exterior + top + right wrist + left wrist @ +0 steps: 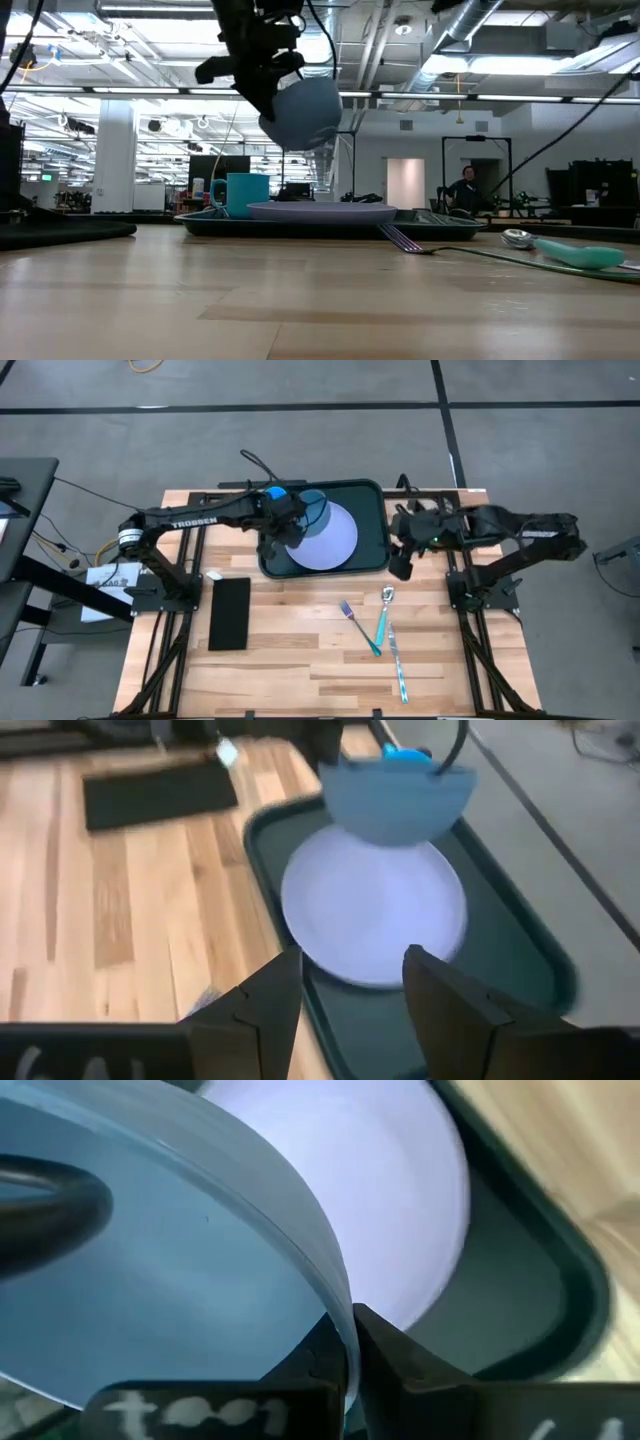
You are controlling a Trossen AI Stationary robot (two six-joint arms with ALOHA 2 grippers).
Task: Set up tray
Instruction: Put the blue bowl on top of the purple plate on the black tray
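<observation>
Left pincer (292, 532) gripping bowl (300, 112) (airborne, low view)

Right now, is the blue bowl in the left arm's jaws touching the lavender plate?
Apart. The low view shows the bowl hanging clear above the plate, with open background between them. The left gripper is clamped on its rim.

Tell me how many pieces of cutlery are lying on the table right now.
3, all on the bare wood near the tray's front right corner: a fork, a spoon crossing beside it, and a knife nearest the table's front edge. None seems hidden.
</observation>
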